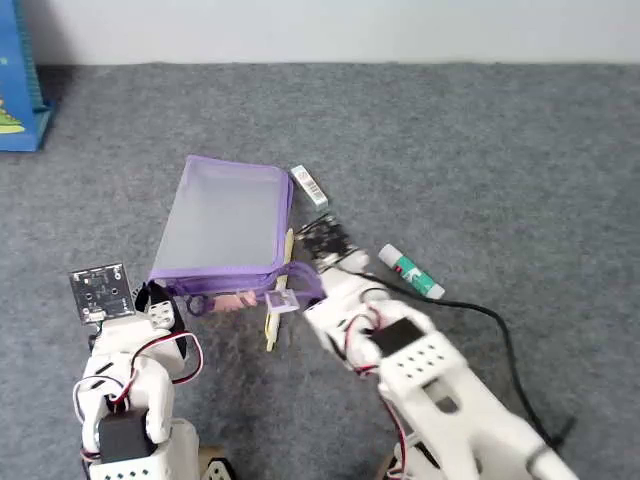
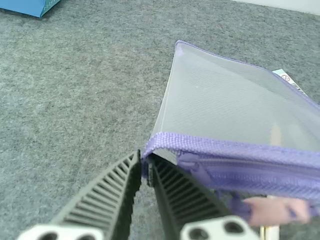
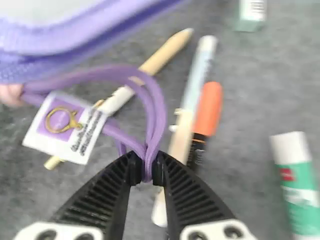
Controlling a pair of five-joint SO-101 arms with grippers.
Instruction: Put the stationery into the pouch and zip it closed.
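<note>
Pouch (image 2: 240,110) corner sits pinched between my left fingers (image 2: 141,169) — my right fingers (image 3: 137,167) are clamped on its purple loop (image 3: 152,100), pencil (image 3: 162,55) and glue stick (image 3: 295,175) lying loose on the desk (image 1: 500,150).

One each: pouch (image 1: 225,220), glue stick (image 1: 410,271), eraser (image 1: 309,186), pencil (image 3: 165,52), orange marker (image 3: 207,112), white pen (image 3: 200,65).

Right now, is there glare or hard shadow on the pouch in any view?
High view: even light, pouch pale, no hot spot. Left wrist view: soft sheen on its clear panel by the left end effector. Right wrist view: no hard shadow around the strap in the right end effector.
</note>
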